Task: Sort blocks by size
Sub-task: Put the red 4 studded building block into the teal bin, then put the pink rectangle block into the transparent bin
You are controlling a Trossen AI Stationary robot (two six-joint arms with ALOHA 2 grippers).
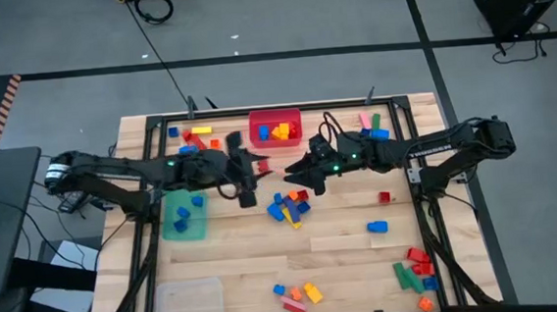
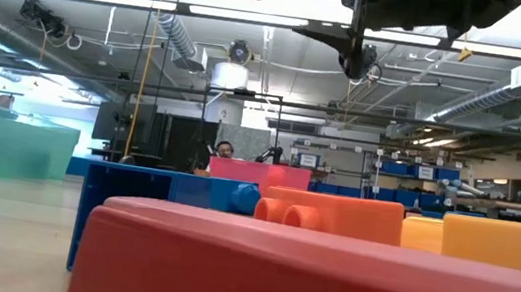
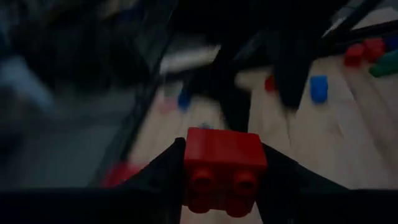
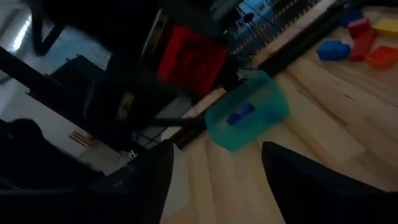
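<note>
My left gripper (image 1: 252, 172) hangs over the table's middle, shut on a red block (image 3: 224, 168), which also shows in the right wrist view (image 4: 189, 57). My right gripper (image 1: 295, 172) faces it from the right; its fingers (image 4: 149, 180) stand open with nothing between them. Loose blocks (image 1: 288, 206) lie on the wood just near of both grippers. A red bin (image 1: 275, 127) at the far edge holds yellow and blue blocks. A green bin (image 1: 184, 216) on the left holds blue ones. My left gripper pinches the red block by two opposite side faces (image 3: 189, 163) between its two fingers. The fingers reach nearly level toward the table's right. The block hangs clear of the table, two of its studs (image 3: 203, 182) turned toward the wrist camera.
A clear bin (image 1: 185, 300) stands at the near left. More blocks lie at the near edge (image 1: 298, 294), the near right (image 1: 416, 268), the far left (image 1: 197, 140) and the far right (image 1: 371, 126). A lone blue block (image 1: 377, 227) lies right of centre.
</note>
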